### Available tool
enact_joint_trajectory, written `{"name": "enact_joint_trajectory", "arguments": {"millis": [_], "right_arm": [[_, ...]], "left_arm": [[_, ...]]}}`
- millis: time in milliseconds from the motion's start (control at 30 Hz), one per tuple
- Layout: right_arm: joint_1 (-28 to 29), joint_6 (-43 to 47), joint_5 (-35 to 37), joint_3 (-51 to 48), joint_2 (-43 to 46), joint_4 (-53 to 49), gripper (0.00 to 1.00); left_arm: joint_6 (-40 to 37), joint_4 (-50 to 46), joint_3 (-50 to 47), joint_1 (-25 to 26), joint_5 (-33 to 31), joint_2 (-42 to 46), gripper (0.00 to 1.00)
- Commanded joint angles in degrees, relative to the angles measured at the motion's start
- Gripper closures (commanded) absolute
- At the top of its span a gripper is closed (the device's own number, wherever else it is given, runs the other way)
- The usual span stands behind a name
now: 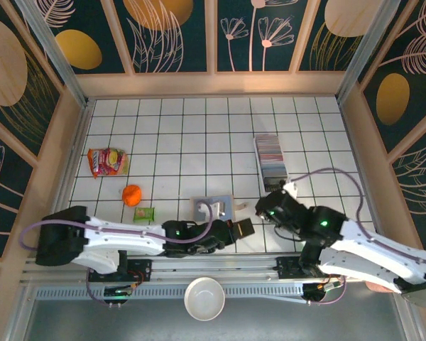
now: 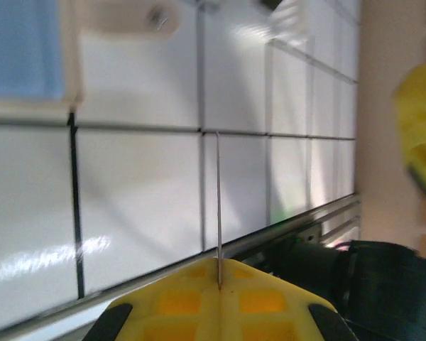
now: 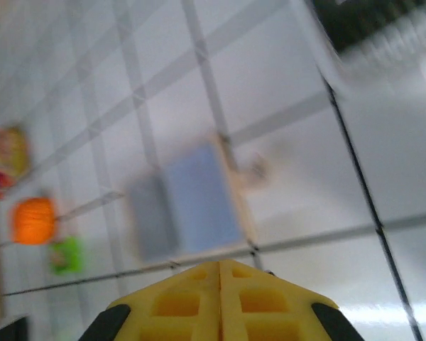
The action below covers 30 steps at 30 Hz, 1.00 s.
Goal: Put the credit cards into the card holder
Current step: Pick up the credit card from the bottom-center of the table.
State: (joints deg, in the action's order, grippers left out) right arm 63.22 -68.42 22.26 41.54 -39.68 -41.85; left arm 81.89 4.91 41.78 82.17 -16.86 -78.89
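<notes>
The credit cards [image 1: 272, 155] stand in a packed row in a long clear tray at the back right. The card holder [image 1: 213, 208] lies open on the tiles, tan with a greyish inside; it also appears as card holder [image 3: 192, 199] and card holder [image 2: 28, 50]. My left gripper [image 1: 243, 229] sits just right of the holder, shut on one thin card seen edge-on [image 2: 218, 206] between its yellow fingers [image 2: 219, 264]. My right gripper [image 1: 266, 209] hovers further right of the holder. Its jaws [image 3: 220, 264] are shut with nothing between them.
An orange ball [image 1: 132, 195], a small green packet [image 1: 143, 212] and a red-and-yellow snack bag [image 1: 107, 161] lie at the left. A white bowl [image 1: 204, 298] sits below the table's near rail. Wooden walls close in the tiled surface.
</notes>
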Motion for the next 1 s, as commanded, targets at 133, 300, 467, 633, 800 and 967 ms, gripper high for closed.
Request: {"name": "enact_joint_trajectory", "arguments": {"millis": [133, 300, 467, 633, 800, 967], "right_arm": [[0.18, 62.08, -0.13, 11.59, 5.28, 8.72, 0.98], [0.15, 101.57, -16.00, 11.60, 12.34, 8.95, 0.90], [0.38, 117.91, -26.53, 15.82, 9.70, 0.66, 0.65], [0.28, 118.95, -28.06, 22.33, -2.65, -4.41, 0.58], [-0.76, 123.84, -28.69, 22.56, -8.92, -4.08, 0.58], [-3.61, 123.29, -31.93, 19.94, -9.85, -0.85, 0.57]], "left_arm": [[-46.81, -6.56, 3.31, -3.77, -6.19, 12.19, 1.00], [-68.03, -1.25, -2.99, -3.77, -6.15, 22.96, 1.00], [-80.98, -1.07, -5.07, -3.77, -2.71, 29.44, 1.00], [-89.70, -5.66, -2.38, -3.79, -0.94, 27.72, 1.00], [-93.77, -5.52, -1.87, -3.77, -1.69, 26.85, 1.00], [-94.83, -4.20, -1.98, -3.77, 3.00, 26.71, 1.00]]}}
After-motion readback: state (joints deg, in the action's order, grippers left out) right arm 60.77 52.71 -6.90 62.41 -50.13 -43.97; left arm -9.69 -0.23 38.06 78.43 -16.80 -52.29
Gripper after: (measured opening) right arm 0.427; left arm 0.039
